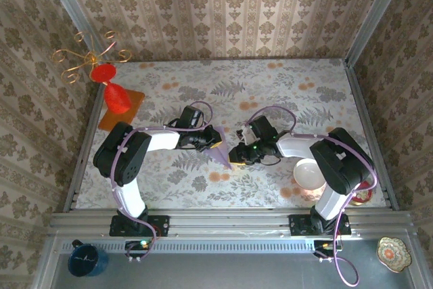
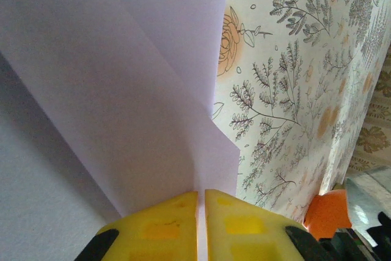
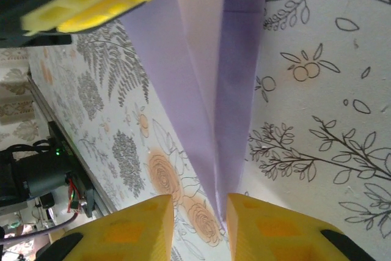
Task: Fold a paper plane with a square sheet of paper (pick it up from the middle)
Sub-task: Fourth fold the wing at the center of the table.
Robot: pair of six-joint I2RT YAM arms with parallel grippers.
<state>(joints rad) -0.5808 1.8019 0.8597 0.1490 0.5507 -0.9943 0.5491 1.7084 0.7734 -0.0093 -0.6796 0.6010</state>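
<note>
- Over the bench (image 1: pixel 270 86) from above: the two arms meet in the middle, and the left gripper (image 1: pixel 208 141) and right gripper (image 1: pixel 238 155) face each other with the paper plane (image 1: pixel 222 148) between them, a pale lilac wedge pointing toward the near edge.
- Far left, a red vase (image 1: pixel 115 96) stands on an orange mat (image 1: pixel 128 109), well apart from the action. A white bowl (image 1: pixel 309 174) sits near the right arm's base.
- On to the left wrist camera: the yellow jaws are pressed together on the near edge of the paper plane, and a thin sliver of lilac runs down between them. Folded layers fan away from the pinch, one flap overlapping another, with the flowered bench beyond.
- Now the right wrist camera: the jaws are spread, and the narrow, creased tip of the paper plane pokes down into the gap, just beside the right-hand finger. Contact cannot be told. The other arm's yellow jaws show blurred at the upper left, at the paper's wide end.
</note>
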